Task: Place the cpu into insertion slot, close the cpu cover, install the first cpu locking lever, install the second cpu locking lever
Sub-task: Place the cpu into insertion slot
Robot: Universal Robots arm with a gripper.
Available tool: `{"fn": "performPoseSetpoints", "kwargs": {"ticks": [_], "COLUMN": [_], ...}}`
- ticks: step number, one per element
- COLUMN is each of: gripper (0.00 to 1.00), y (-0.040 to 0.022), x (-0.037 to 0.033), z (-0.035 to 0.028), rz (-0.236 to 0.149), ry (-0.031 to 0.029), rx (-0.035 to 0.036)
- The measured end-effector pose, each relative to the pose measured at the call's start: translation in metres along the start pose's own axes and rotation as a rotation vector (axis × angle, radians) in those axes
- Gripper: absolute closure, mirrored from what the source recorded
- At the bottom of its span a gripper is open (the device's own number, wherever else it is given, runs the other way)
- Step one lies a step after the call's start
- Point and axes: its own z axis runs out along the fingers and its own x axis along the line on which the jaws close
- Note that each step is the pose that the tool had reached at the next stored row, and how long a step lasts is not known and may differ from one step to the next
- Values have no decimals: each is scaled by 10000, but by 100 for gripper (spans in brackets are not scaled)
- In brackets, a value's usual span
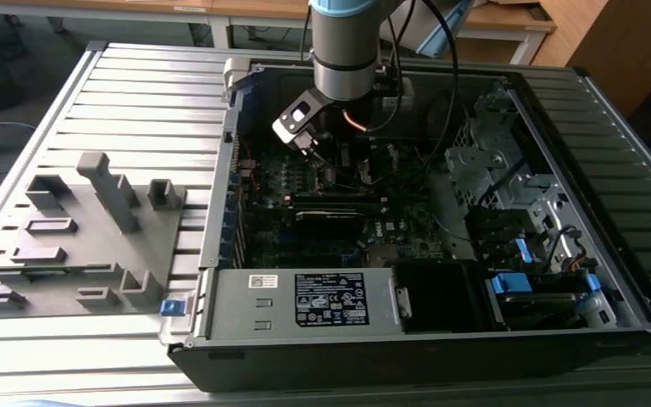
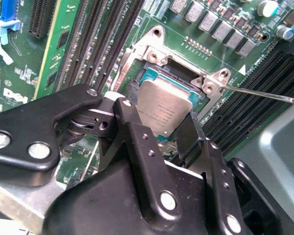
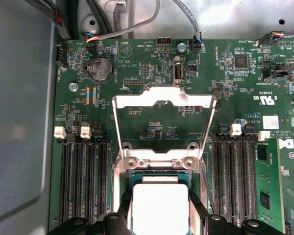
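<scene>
The cpu (image 2: 164,110) is gripped between the fingers of the tool (image 2: 160,117), tilted over the insertion slot (image 2: 179,72) in the far part of the computer case (image 1: 416,339). The cpu cover (image 3: 164,96) is raised open beside the slot.

cpu (image 2: 165,108) dull metal; cpu cover (image 3: 164,96) shiny metal; gripper (image 2: 160,120) matt black.

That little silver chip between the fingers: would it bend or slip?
Probably stiff: the cpu shows a flat metal top. Possibly slippery, since the fingers grip only its thin edges. Likely light, being so thin.
</scene>
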Motion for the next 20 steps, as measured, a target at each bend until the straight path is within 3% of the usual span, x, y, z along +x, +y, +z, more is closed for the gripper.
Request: {"fn": "performPoseSetpoints", "kwargs": {"ticks": [7, 9, 10, 14, 20], "gripper": [46, 45, 39, 39, 39], "y": [0, 1, 1, 0, 11], "x": [0, 2, 2, 0, 0], "z": [1, 6, 6, -1, -114], "rz": [-1, 1, 0, 0, 0], "ry": [0, 13, 10, 0, 0], "rx": [-2, -8, -6, 0, -1]}}
